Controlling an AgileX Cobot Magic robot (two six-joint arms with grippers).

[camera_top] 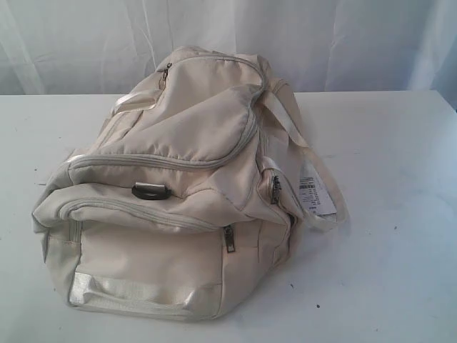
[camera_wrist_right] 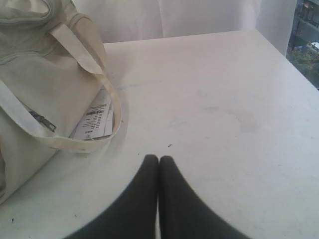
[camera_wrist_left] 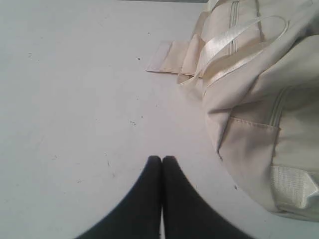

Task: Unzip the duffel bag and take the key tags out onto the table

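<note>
The left claw (camera_wrist_left: 162, 159) and the right claw (camera_wrist_right: 158, 158) each have their 2 black fingers pressed together on nothing, hovering over bare surface on opposite sides of the load; neither shows in the exterior view, so how high they hang is hard to judge. Under them, the wide plain white tabletop (camera_top: 385, 243) carries the large cream fabric duffel bag (camera_top: 186, 179), which lies slumped near the middle, one end toward the exterior camera. As far as can be seen, no part of the task is done: every zipper in view looks closed, including the long curved one across the upper panel (camera_top: 143, 161), and nothing has been laid out beside the bag. A pale webbing strap (camera_wrist_right: 84, 59) loops down onto the tabletop around the white paper tag (camera_wrist_right: 97, 119), whose print is too small to read. 3 dark metal zip pulls show, at the top (camera_top: 165, 74), on the side pocket (camera_top: 275, 188) and low on the near end (camera_top: 229, 239). The coloured plastic key tags are nowhere visible, presumably inside; which pocket holds them cannot be told, and the bag's far side is hidden.
</note>
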